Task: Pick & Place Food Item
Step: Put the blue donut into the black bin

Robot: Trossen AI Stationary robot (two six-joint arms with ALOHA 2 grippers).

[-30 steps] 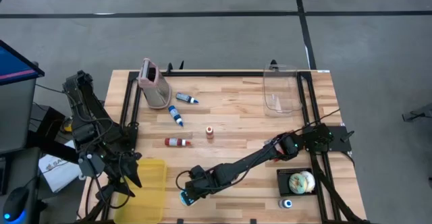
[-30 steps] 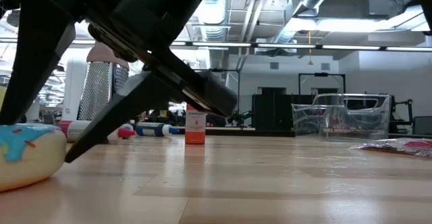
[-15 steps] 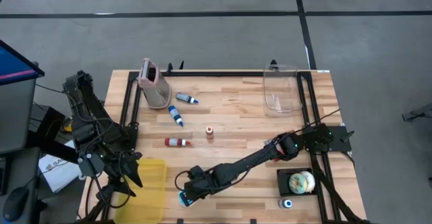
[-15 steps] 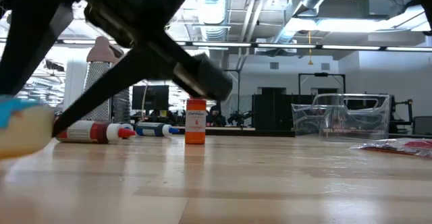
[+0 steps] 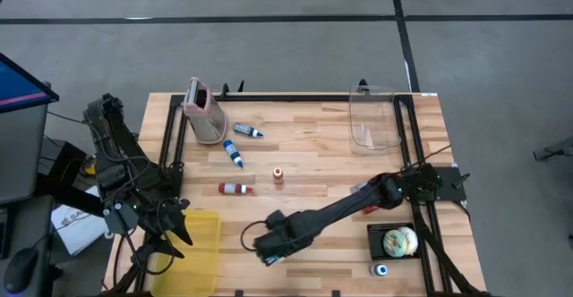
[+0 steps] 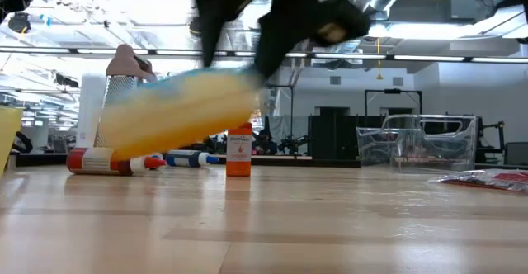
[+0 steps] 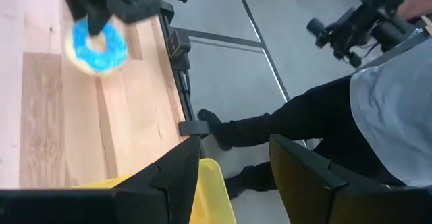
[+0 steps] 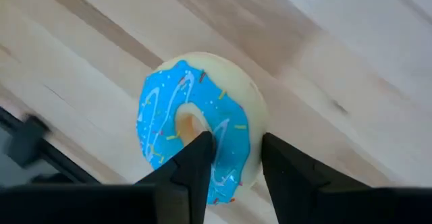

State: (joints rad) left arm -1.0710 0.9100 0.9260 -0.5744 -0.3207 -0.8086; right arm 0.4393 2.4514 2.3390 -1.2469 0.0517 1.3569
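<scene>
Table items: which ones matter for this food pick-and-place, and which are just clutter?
In play:
- blue-iced donut, off the wood, gripped by the right gripper
- black tray, perhaps its destination

Lying about:
- grater
- clear container
- red tube
- blue tubes
- orange bottle

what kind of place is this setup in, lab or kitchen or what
Most likely a robotics lab or workshop in an open industrial hall. The low view shows exposed ceiling ducts over rows of workstations, and the high view shows a wooden table with framed rails standing on a bare concrete floor.
</scene>
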